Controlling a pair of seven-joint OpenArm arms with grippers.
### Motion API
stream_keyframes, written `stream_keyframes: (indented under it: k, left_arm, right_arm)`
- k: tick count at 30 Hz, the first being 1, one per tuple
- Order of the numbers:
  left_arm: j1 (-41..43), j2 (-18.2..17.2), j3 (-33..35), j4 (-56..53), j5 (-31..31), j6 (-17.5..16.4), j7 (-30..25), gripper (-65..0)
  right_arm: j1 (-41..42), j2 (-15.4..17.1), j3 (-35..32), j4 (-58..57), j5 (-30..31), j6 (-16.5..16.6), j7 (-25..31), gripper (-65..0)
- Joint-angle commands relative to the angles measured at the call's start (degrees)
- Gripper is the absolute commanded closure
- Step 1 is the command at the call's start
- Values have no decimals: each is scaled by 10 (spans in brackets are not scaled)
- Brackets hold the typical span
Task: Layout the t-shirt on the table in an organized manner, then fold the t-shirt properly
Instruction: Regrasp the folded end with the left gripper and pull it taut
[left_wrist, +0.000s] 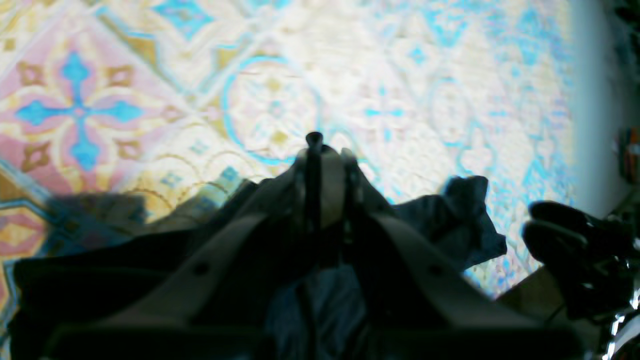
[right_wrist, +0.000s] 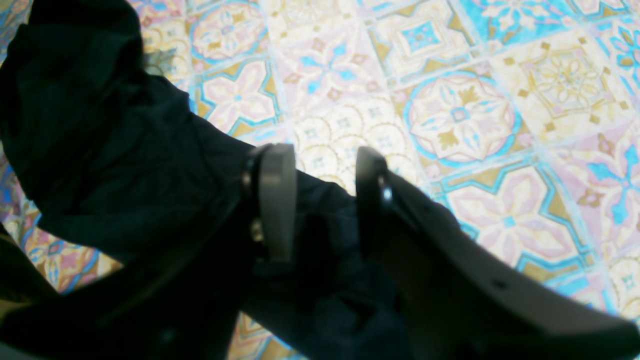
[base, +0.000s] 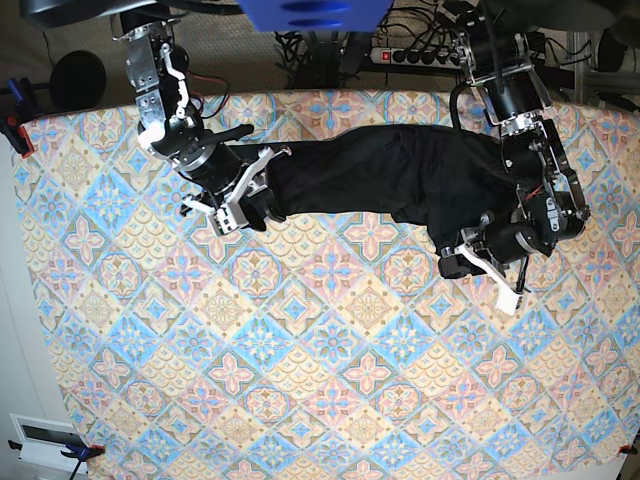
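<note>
The black t-shirt (base: 380, 175) lies as a long bunched band across the far part of the patterned table (base: 320, 380). At the band's right end, my left gripper (base: 475, 262) is raised above the fabric. In the left wrist view its fingertips (left_wrist: 325, 150) are pressed together over a dark fold of the t-shirt (left_wrist: 450, 220). My right gripper (base: 248, 195) is at the band's left end. In the right wrist view its fingers (right_wrist: 322, 200) stand apart, with t-shirt fabric (right_wrist: 110, 165) lying under and between them and tablecloth (right_wrist: 450, 110) showing between the tips.
A power strip with cables (base: 410, 55) lies beyond the table's far edge. Clamps (base: 10, 125) hold the cloth at the left edge. A white device (base: 45, 440) sits at the near left corner. The table's edge (left_wrist: 590, 100) shows in the left wrist view.
</note>
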Motion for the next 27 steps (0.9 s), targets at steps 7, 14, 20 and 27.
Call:
stream_keyframes:
  k: [7,14,20,27]
  left_arm:
    - [53,-20,135,57,-12,-2,-3,-9]
    - [55,-60,169,23,-12,-2,-18,-10]
    - [53,-91,177,6,38,2,-41,-84]
    - [59,-94,153,60,9,-1,-36,-287]
  right_arm:
    - [6,2,5,13,7,2,16,-193]
    - [6,2,4,14,7,2,16,-193]
    - [6,2,3,14,7,2,16,-193]
    - [6,2,3,14,7,2,16,-193]
